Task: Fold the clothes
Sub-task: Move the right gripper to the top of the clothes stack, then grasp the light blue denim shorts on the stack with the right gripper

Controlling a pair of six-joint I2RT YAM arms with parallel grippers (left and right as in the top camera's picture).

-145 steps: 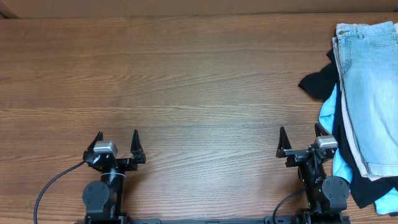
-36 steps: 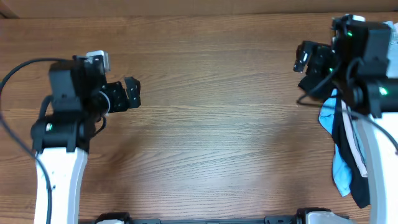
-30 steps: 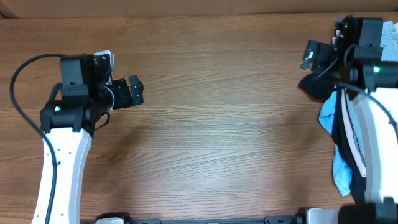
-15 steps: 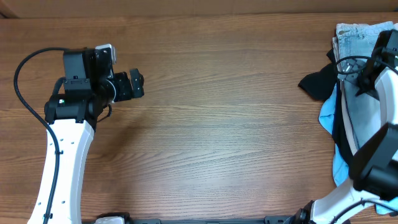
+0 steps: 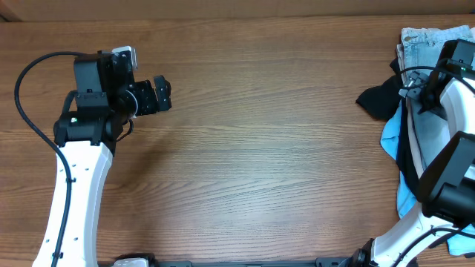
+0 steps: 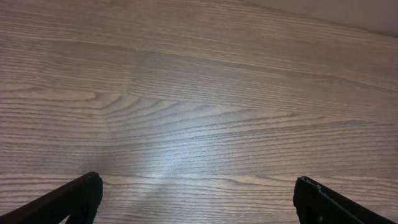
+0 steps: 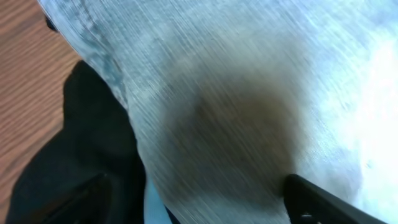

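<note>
Right gripper (image 7: 198, 198) has swung over the denim shorts (image 7: 249, 87), jaws spread; left gripper (image 6: 198, 196) likewise spread, hovering. Risk: the pinch catches the black garment (image 7: 74, 149) too.

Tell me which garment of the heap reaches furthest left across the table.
The black garment: its corner juts left beyond the denim shorts and the bright-blue garment.

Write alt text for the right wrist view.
Pale denim shorts fill most of this blurred close-up, directly under the open right gripper, whose dark fingertips show at the bottom corners. A black garment lies at lower left, with bare wooden table at upper left.
</note>
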